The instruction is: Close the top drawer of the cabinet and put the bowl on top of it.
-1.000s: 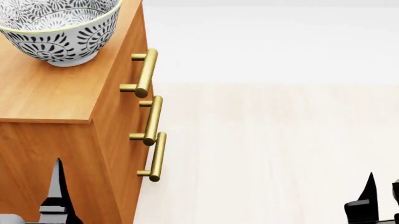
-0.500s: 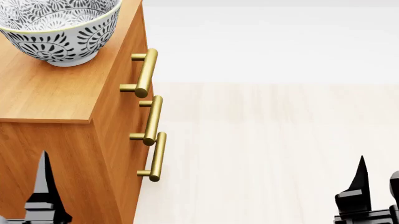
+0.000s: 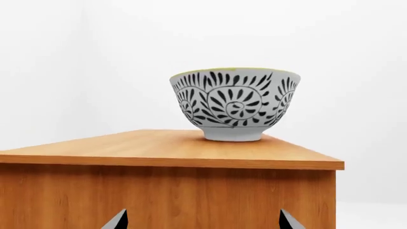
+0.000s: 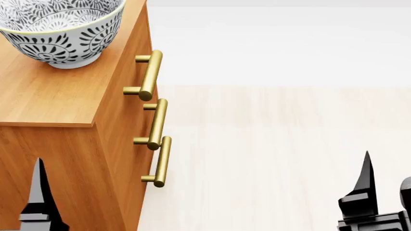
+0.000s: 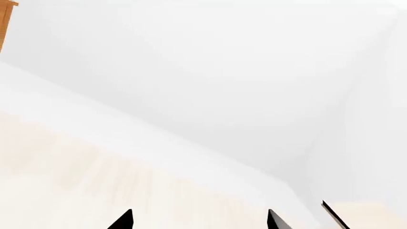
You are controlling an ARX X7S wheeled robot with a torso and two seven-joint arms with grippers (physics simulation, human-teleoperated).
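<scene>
My right gripper sits higher and my left one further left in the head view than half a second ago; nothing else has shifted. Bowl (image 4: 61,31) upright on the cabinet (image 4: 57,101) top, near its far end. Top drawer (image 4: 132,72) flush with the two below, handles lined up. Left gripper (image 3: 202,220) spread, empty, facing the cabinet side. Right gripper (image 5: 200,220) spread, empty, over pale floor (image 4: 276,154).

Pale wood-grain floor (image 4: 276,159), plain white wall (image 4: 276,43) behind it
</scene>
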